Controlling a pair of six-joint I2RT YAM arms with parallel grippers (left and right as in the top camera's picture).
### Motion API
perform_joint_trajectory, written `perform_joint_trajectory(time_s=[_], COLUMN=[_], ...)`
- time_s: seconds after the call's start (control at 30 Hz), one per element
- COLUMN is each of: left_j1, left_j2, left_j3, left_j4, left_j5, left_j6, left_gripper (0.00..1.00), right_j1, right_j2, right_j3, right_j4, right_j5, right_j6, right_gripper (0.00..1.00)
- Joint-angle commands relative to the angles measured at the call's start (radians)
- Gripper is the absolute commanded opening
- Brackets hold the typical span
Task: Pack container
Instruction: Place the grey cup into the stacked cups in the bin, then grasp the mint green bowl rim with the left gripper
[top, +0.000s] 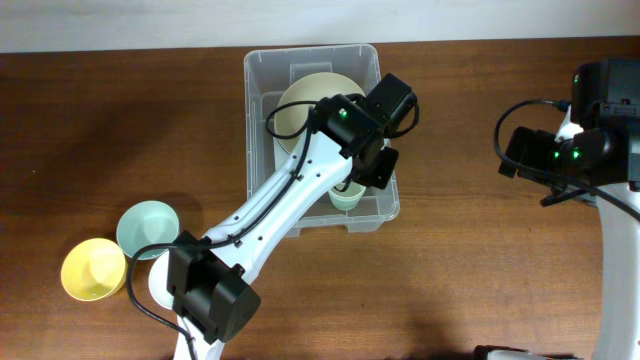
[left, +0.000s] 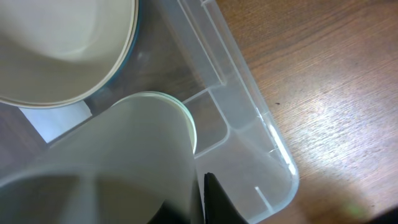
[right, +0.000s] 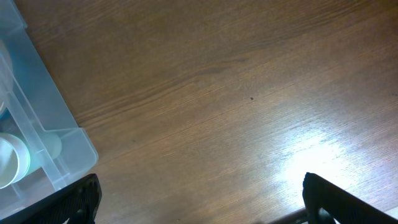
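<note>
Overhead: a brown wooden table (top: 480, 250) with the clear container (top: 256, 130) at centre back. The left gripper (top: 360, 185) reaches into it, at a pale green cup (top: 345, 200).

Left wrist: its fingers (left: 217, 202) sit close together at the cup's wall; grip unclear.

Right wrist: the right gripper (right: 199, 208) is spread wide over the wood.

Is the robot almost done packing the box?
About halfway. The big bowl already sits in the container. The left gripper holds the green cup inside it. The blue-green bowl and yellow bowl wait on the table.
</note>
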Motion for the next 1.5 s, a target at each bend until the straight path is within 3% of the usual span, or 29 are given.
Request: perform_joint_trajectory(time_s=[0.0, 0.23, 0.5, 0.6, 0.83, 1.03, 1.17, 1.27, 1.3, 1.33, 1.47], left_j1=[0.011, 0.143, 0.612, 0.753, 0.816, 0.909, 0.95, 0.974, 0.974, 0.973, 0.972], left_j2=[0.005, -0.085, -0.304, -0.306, -0.306, -0.299, -0.28, -0.258, -0.249, -0.245, -0.243], left_j3=[-0.002, 0.01, -0.011, -0.135, -0.569, -0.916, -0.963, -0.964, -0.963, -0.963, -0.953], left_j4=[-0.013, -0.1, -0.209, -0.22, 0.031, 0.346, 0.419, 0.463, 0.485, 0.506, 0.57], left_j5=[0.007, -0.187, -0.21, -0.173, -0.078, -0.032, -0.033, -0.029, -0.029, -0.029, -0.017], left_j6=[0.006, -0.093, -0.189, -0.189, -0.224, -0.218, -0.212, -0.172, -0.163, -0.162, -0.162], left_gripper=[0.99, 0.99, 1.0, 1.0, 1.0, 0.99, 0.99, 0.89, 0.66, 0.53, 0.19], right_j1=[-0.004, -0.004, -0.004, -0.004, -0.004, -0.004, -0.004, -0.004, -0.004, -0.004, -0.004], right_j2=[0.002, 0.002, 0.002, 0.002, 0.002, 0.002, 0.002, 0.002, 0.002, 0.002, 0.002], right_j3=[-0.004, -0.004, -0.004, -0.004, -0.004, -0.004, -0.004, -0.004, -0.004, -0.004, -0.004], right_j4=[-0.001, -0.003, -0.001, -0.001, -0.002, -0.002, -0.004, -0.004, -0.004, -0.004, -0.006], right_j5=[0.005, 0.005, 0.005, 0.005, 0.005, 0.005, 0.005, 0.005, 0.005, 0.005, 0.005], right_j6=[0.0, -0.003, -0.003, -0.003, -0.003, -0.003, -0.003, -0.003, -0.003, -0.003, -0.003], right_gripper=[0.99, 0.99, 0.99, 0.99, 0.99, 0.99, 0.99, 0.99, 0.99, 0.99, 0.99])
